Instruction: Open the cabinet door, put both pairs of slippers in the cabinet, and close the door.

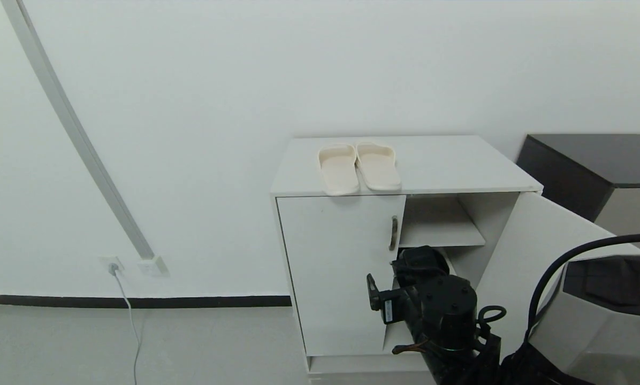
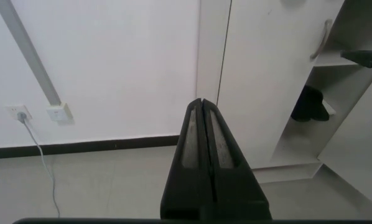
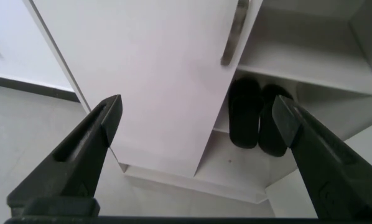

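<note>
A cream pair of slippers lies side by side on top of the white cabinet. The cabinet's right door stands open and its left door is closed, handle at its inner edge. A black pair of slippers sits on the lower shelf inside, toes inward. My right gripper is open and empty just in front of the opening, a little way back from the black pair. My left gripper is shut and empty, low and to the left of the cabinet.
An upper shelf inside the cabinet is bare. A dark-topped unit stands to the right behind the open door. A wall socket with a cable and a slanted conduit lie to the left, above grey floor.
</note>
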Tool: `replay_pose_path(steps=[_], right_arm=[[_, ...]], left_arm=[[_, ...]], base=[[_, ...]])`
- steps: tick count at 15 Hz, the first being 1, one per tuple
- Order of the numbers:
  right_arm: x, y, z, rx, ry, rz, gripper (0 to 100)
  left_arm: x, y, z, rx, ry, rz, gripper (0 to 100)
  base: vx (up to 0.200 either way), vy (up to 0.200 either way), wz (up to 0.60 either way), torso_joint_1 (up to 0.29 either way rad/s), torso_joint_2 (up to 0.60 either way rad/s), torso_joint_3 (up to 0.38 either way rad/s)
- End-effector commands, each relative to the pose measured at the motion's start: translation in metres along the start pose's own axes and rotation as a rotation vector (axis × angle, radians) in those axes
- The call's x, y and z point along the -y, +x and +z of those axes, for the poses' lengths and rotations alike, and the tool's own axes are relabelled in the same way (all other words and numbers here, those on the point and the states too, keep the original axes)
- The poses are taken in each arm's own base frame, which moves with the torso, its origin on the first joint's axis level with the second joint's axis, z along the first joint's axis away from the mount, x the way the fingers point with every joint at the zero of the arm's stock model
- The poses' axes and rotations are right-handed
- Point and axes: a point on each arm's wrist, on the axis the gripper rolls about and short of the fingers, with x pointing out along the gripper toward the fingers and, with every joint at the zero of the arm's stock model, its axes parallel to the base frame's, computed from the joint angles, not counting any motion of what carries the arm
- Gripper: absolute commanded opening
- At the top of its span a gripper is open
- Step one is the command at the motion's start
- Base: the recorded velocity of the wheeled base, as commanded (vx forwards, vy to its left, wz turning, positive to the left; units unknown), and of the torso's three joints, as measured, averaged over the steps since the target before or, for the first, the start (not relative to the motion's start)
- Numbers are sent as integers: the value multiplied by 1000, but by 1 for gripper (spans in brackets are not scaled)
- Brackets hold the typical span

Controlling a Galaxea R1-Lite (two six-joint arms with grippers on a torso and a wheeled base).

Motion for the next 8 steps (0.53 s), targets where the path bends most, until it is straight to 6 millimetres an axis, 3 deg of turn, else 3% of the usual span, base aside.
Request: replay_pose_path(steps=[1, 8], right_arm=[[0, 0, 1, 2, -3, 0, 100], [1, -1, 1, 6, -4, 1, 100]], left_arm=[[0, 0, 0, -1, 0, 0, 0], [0, 0, 0, -1, 0, 0, 0]], base=[[0, 0, 0, 242, -549, -325], [0, 0, 0, 253, -586, -332]])
